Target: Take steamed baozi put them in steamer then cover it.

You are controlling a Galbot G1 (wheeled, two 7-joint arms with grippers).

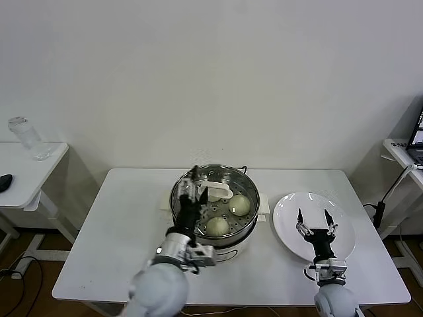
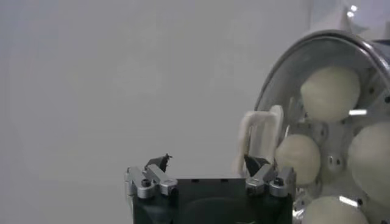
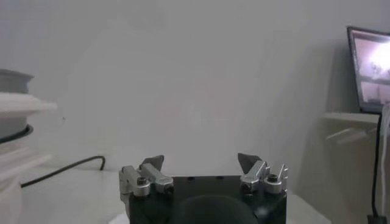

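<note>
A: Head view: where are the steamed baozi (image 1: 239,205) sitting?
B: Inside the steamer (image 1: 246,236), under the cover (image 1: 225,177).
A: And the left gripper (image 1: 192,187)?
B: Gaping wide beside the cover's handle (image 1: 213,192) (gripping nothing). Right gripper (image 1: 313,219) is hovering open over the white plate (image 1: 287,228).

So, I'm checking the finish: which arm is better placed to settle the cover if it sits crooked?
Probably the left. The left gripper is open right at the cover's handle on the steamer; the right gripper hovers open over the plate, off to the side.
</note>
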